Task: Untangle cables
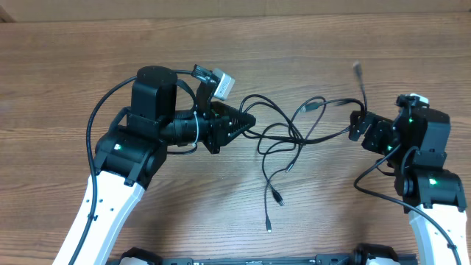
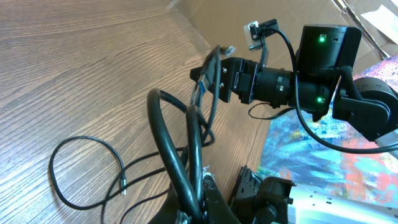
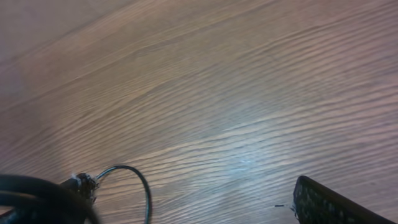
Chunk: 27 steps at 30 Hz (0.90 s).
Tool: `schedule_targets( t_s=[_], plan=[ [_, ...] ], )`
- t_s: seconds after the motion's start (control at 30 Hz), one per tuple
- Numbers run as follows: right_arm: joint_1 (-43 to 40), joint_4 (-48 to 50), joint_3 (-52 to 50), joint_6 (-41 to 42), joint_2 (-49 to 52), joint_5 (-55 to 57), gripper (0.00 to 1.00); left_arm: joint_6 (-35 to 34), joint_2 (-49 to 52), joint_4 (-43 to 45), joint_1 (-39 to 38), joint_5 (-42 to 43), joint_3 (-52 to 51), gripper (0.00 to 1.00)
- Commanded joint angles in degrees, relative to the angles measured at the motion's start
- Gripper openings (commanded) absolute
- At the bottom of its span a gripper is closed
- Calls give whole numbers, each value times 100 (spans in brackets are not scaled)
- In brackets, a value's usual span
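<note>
- The cables (image 1: pixel 294 138) start right at the tip of the left gripper (image 1: pixel 249 121) and spread away from it in loose, crossing loops on the table (image 1: pixel 73 73).
- The bunch lies between the two grippers. Its far strands reach the right gripper (image 1: pixel 358 126).
- Several loose ends trail off to one side of the line between the grippers, well clear of both tools.
- One plug (image 1: pixel 358 69) sticks up just beyond the right gripper, on a strand that runs past its fingers.
- The left gripper is clenched. Its jaws are closed on a few strands of the cables, which fan out from the pinch in the left wrist view.
- The right gripper is released, with its jaws spread wide. In the left wrist view strands pass at its fingers, but we cannot tell whether they touch them.
- In the right wrist view we see one finger (image 3: pixel 326 202) low at the right edge and a thin cable loop off to its left.
</note>
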Motion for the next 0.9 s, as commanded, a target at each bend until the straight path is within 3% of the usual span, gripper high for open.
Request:
schedule_targets(
  t_s=[0.0,0.3,0.43,0.53,0.73,0.87],
  plan=[
    [-188,-85,85,92,-31,155,100,-4,-133,15,195,37,46,4],
    [-361,-243,85,173,-31,-249,100,-343,-133,142,511,-131,46,4],
    [-361,-225,85,149,-31,-890,100,-343,-138,234,511,254,48,4],
    [-361,-225,85,149,-31,-1486,100,-470,-225,671,511,750,50,4],
    [-361,-188,85,149,-31,-2903,100,-619,-763,2011,511,688,52,4],
    [-361,-186,85,136,-31,-3252,100,-560,-1016,2387,511,358,52,4]
  ],
)
